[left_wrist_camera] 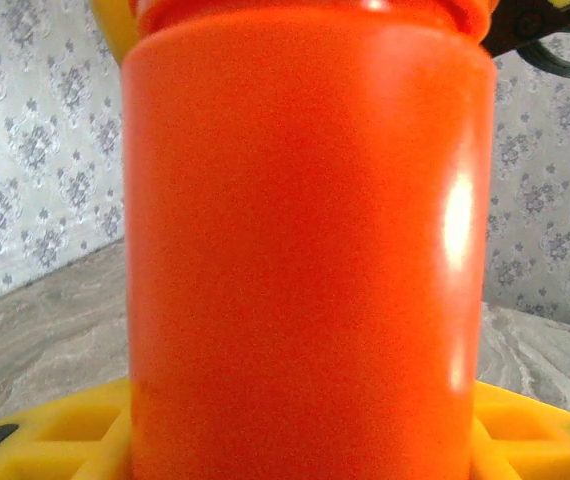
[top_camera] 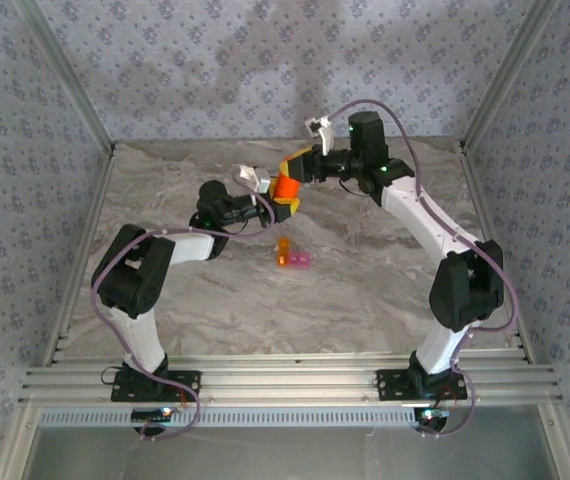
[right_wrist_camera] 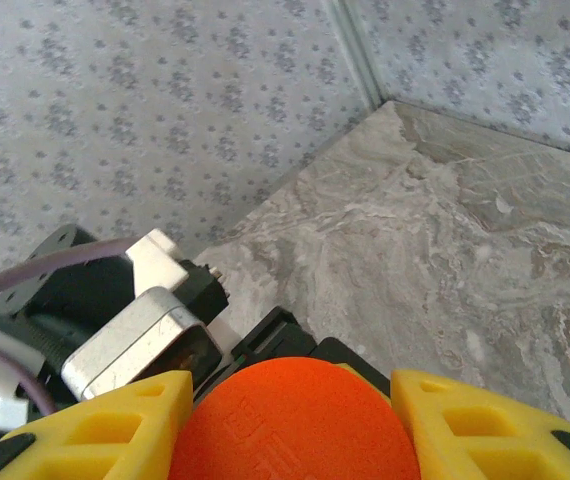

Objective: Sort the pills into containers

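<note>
The left gripper [top_camera: 283,197] clamps the orange bottle [top_camera: 285,187]; the right gripper [right_wrist_camera: 291,428] pinches its cap [right_wrist_camera: 295,400]. The containers [top_camera: 293,258] lie on the table [top_camera: 365,290], near the bottle.

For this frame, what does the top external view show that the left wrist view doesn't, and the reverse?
Top external: both arms meet above the table, with the left hand and right hand closed on the orange bottle. The small joined orange and pink containers lie nearer the bases. Left wrist: the bottle's smooth side close up, with yellow fingers at the picture's bottom edge. Shared: the bottle, the marbled table, the patterned walls.
</note>
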Robot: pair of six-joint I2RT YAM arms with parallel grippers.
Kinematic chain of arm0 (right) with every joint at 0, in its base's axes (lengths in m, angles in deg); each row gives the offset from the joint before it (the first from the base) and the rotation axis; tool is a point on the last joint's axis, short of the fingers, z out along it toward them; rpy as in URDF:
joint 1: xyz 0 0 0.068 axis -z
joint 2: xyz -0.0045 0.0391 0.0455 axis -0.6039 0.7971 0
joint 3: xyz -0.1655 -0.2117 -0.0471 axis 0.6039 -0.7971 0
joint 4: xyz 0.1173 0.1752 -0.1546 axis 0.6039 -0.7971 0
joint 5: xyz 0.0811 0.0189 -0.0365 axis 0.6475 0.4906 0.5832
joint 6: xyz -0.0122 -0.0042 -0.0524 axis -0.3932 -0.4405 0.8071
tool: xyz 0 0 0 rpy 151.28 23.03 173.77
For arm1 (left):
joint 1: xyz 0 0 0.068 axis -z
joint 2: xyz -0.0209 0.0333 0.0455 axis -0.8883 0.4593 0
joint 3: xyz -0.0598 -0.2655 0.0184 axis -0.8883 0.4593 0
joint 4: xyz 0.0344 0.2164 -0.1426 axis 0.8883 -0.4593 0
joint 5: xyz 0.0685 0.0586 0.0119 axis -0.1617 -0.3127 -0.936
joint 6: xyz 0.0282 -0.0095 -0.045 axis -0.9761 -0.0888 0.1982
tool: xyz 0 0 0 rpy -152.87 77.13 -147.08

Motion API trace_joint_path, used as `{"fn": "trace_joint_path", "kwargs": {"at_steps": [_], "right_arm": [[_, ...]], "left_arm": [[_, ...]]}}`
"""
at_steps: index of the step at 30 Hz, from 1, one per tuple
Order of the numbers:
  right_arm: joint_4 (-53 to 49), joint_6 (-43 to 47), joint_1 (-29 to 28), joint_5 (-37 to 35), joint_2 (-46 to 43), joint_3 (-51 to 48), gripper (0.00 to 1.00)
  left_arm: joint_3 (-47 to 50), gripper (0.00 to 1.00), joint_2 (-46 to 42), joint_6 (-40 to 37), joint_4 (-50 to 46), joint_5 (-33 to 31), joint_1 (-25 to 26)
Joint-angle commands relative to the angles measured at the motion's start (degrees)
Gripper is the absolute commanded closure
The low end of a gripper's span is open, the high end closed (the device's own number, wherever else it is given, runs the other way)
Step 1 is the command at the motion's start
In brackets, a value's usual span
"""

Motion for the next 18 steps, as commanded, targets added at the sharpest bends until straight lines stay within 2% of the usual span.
{"fn": "trace_joint_path", "kwargs": {"at_steps": [1,6,11,15,18], "right_arm": [[2.25,-5.42,-4.85,-7.23,-1.16,-4.16,0.85],[3.27,-5.98,-8.55,-13.89,-2.24,-7.79,0.86],[3.57,-6.15,-7.84,-15.81,-3.60,-8.76,0.86],[2.57,-5.23,-5.94,-13.46,-3.72,-7.49,0.86],[3.21,-4.13,-3.61,-7.40,-2.97,-5.83,0.86]], "left_arm": [[0.10,1.00,-0.23,3.14,8.45,-3.46,-0.34],[0.78,1.00,-1.11,2.77,8.06,-4.56,-0.42],[0.47,1.00,-1.50,4.17,6.58,-7.65,-0.26],[1.08,1.00,-1.91,2.46,7.65,-4.99,-0.25],[0.83,1.00,-1.99,2.61,7.19,-3.39,-0.54]]}}
